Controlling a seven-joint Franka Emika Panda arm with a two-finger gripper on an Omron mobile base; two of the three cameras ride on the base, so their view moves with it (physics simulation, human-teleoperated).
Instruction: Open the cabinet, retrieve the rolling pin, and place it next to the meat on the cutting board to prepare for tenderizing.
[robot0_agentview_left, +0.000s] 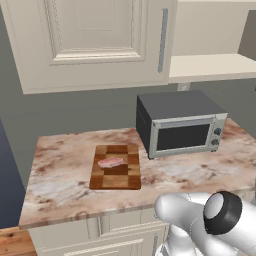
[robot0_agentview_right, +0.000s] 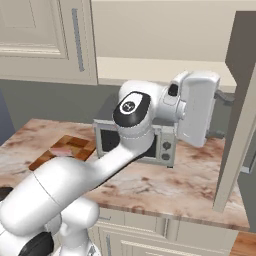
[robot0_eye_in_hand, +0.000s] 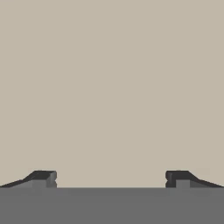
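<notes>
The tool (robot0_eye_in_hand: 110, 177) is spread wide, its two dark tips far apart with nothing between them, facing a plain beige wall at close range. In the right base view the white hand reaches up toward the open side of the cabinet (robot0_agentview_right: 165, 40), at about 2 o'clock from the arm's elbow; the dark fingers show there past the hand's right side.

The cabinet's left door (robot0_agentview_left: 90, 40) is shut, its grey bar handle (robot0_agentview_left: 163, 40) upright along its right edge. The right door (robot0_agentview_right: 240, 110) stands swung out, edge-on at 3 o'clock in the right base view. What shows of the beige inside and its shelf (robot0_agentview_left: 215, 66) holds nothing I can make out; the rolling pin cannot be made out in any view.

On the marbled surface (robot0_agentview_left: 65, 170) lies the board (robot0_agentview_left: 116, 167), at 9 o'clock from the grey toaster oven (robot0_agentview_left: 180, 125) and just apart from it. The meat (robot0_agentview_left: 110, 162) lies flat on the board's far left part, toward 11 o'clock of its centre.
</notes>
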